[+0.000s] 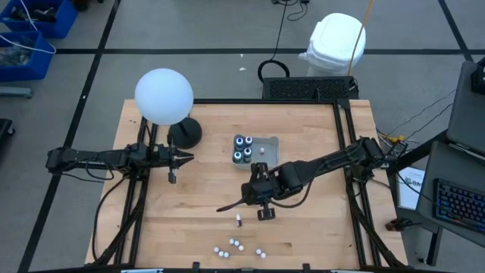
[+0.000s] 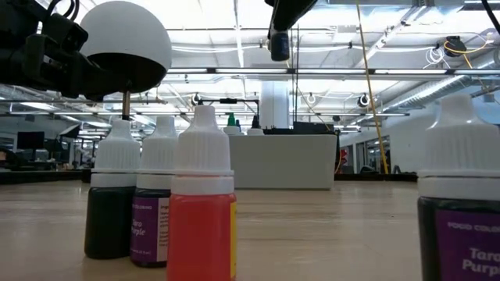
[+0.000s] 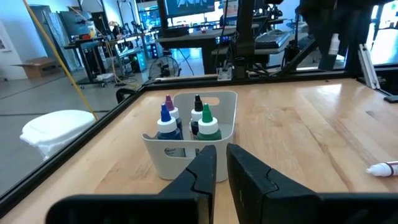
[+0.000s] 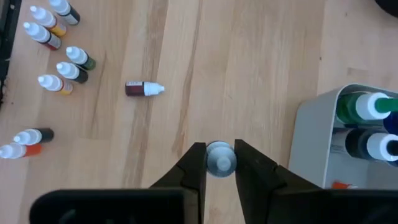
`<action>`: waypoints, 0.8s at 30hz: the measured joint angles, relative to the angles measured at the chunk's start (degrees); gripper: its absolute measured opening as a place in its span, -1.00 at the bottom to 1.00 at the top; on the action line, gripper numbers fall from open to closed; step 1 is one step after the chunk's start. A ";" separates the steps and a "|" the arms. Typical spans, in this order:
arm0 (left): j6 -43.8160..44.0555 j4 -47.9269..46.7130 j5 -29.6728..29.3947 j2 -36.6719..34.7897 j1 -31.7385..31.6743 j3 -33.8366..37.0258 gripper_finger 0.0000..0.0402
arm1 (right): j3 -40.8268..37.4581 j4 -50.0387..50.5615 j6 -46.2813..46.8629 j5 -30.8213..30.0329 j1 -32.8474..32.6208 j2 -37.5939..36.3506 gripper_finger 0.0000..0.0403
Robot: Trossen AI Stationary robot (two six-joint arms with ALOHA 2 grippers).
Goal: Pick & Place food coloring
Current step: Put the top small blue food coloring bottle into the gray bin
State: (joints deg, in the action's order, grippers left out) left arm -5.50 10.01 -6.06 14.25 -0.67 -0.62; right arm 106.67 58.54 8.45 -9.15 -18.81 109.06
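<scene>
Right tool (image 4: 220,163) sits above mid-tabletop, fingers closed narrowly on one small food coloring bottle (image 4: 219,156), its cap visible between the pads in the right wrist view; the low view shows the bottle hanging well clear of the wood. Grey caddy (image 1: 267,143) lies just beyond the tool toward the far edge and already holds four larger bottles (image 1: 242,149) with coloured rims. Loose vials (image 1: 236,246) are clustered near the front edge of the tabletop (image 1: 318,227), and one more (image 4: 144,89) lies on its side between that cluster and the arm. Left tool (image 3: 221,163) hovers at the left side, aimed at the caddy, fingers nearly together and holding nothing. Risks, as judged: the grip is on a slim, smooth bottle, so a quick swing toward the caddy could let it twist or slip out. The open space in the caddy looks tight beside the tall bottles; a low approach could clip a rim or nozzle and knock the held bottle loose.
</scene>
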 joint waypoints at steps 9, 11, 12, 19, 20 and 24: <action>0.66 -1.07 -0.01 0.01 0.00 0.00 -0.77 | -0.02 0.02 -0.85 0.18 0.09 0.08 -0.74; 0.72 -1.32 -0.02 0.00 0.00 0.00 -0.77 | -0.02 0.02 -0.84 0.19 0.34 0.06 -0.74; 0.72 -1.30 -0.01 0.00 0.00 0.00 -0.77 | -0.02 0.02 -0.99 0.25 0.58 0.06 -0.74; 0.77 -1.28 -0.01 0.00 0.00 0.00 -0.77 | -0.02 0.06 -3.71 0.43 4.20 -0.25 -0.73; 0.79 -1.27 -0.01 0.00 0.00 0.00 -0.77 | -0.02 0.23 -4.12 0.47 4.87 -0.43 -0.73; 0.92 -1.26 -0.01 0.01 0.00 0.00 -0.77 | -0.07 0.53 -6.53 0.42 7.69 -1.11 -0.73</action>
State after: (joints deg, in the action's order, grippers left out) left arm -4.58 8.75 -6.07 14.26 -0.67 -0.62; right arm 106.60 59.07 1.92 -8.73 -11.12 107.96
